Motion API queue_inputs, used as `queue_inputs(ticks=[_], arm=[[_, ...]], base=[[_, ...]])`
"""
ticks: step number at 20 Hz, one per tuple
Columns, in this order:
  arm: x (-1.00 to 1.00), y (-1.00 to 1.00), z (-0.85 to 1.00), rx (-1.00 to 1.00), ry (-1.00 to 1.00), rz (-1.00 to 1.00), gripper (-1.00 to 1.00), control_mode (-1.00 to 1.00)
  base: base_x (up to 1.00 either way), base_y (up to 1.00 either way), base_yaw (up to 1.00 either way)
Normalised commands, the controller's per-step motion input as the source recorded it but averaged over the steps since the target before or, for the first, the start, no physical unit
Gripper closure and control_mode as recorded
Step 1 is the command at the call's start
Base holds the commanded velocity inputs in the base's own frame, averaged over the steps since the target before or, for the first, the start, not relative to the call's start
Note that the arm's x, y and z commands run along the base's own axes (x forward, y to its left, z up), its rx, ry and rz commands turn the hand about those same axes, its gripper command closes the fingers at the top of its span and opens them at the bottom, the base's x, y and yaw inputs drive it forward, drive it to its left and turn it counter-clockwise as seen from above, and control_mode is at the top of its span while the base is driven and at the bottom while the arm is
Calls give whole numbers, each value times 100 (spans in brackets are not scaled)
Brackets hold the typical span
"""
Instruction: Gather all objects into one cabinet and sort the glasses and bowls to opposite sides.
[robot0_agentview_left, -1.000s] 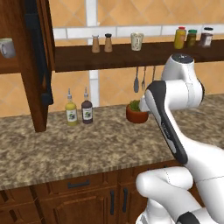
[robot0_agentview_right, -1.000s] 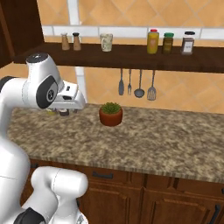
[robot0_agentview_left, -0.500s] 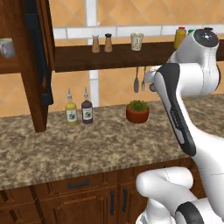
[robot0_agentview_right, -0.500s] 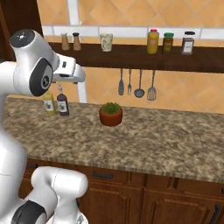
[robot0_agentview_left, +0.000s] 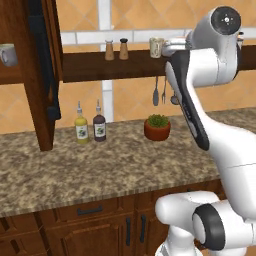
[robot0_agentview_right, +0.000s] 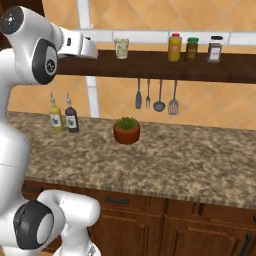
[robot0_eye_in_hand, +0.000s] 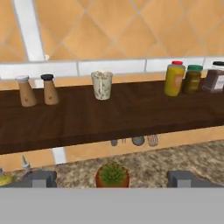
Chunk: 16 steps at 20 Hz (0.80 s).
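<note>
The arm is raised high, jaws wide apart, facing one cream cup (robot0_eye_in_hand: 101, 85) at the upper middle, beside two shakers (robot0_eye_in_hand: 36, 89).

Orange-tan diagonal wall tiles (robot0_agentview_right: 210, 105) crossed by white tile bands (robot0_eye_in_hand: 30, 30) fill the back. A dark open wooden shelf (robot0_agentview_right: 165, 67) runs along it, utensils (robot0_agentview_right: 156, 95) hanging beneath. Below sits a speckled granite worktop (robot0_agentview_left: 95, 170), with brown drawer fronts (robot0_agentview_left: 90, 212) and black handles underneath.
</note>
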Motion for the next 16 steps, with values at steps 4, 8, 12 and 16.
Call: queue_inputs(ticks=[4, 8, 12, 16], arm=[[84, -7, 42, 8, 12, -7, -100, -100], [97, -10, 3, 3, 23, 1, -100, -100], [98, -12, -7, 0, 3, 0, -100, -100], [100, -1, -44, 0, 3, 3, -100, -100]], base=[[0, 0, 0], [0, 0, 0], [0, 0, 0], [0, 0, 0]])
